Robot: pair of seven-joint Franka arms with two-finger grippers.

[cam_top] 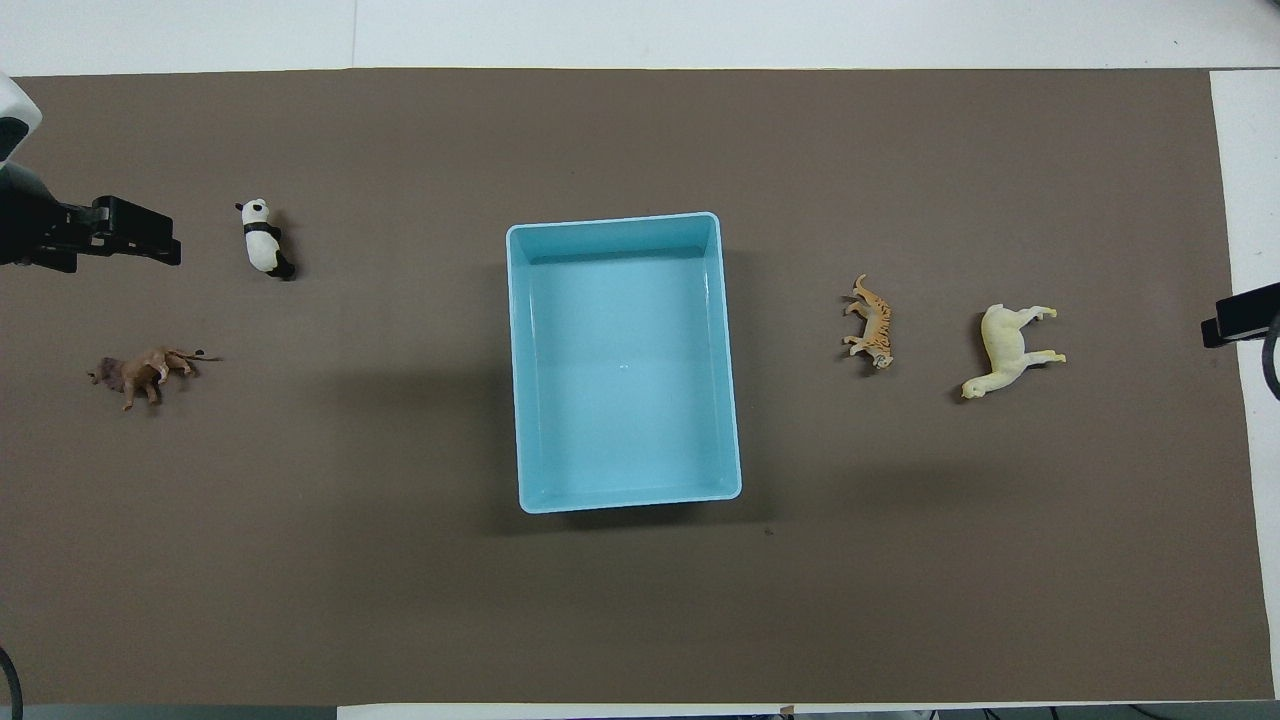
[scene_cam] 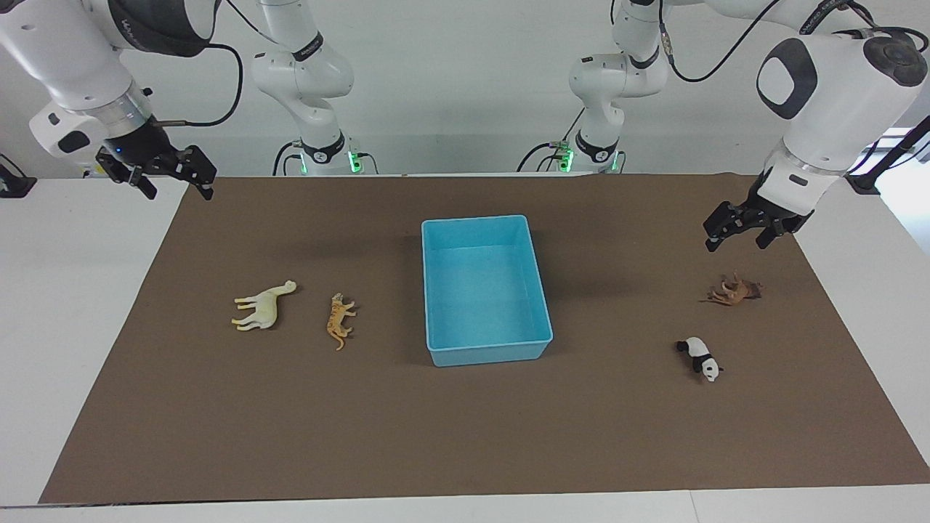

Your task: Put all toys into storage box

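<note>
One brown mat [scene_cam: 465, 436] covers white table [scene_cam: 73, 290].

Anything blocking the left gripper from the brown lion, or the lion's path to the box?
Nothing visible. The left gripper hangs open above the mat, near the brown lion, with nothing between them. Bare mat runs from the lion to the empty storage box; the panda lies off that line, farther from the robots.

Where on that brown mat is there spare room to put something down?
The wide strip of brown mat farthest from the robots is bare. The storage box is empty too. It is tighter between the tiger and cream animal, and between the panda and brown animal.
</note>
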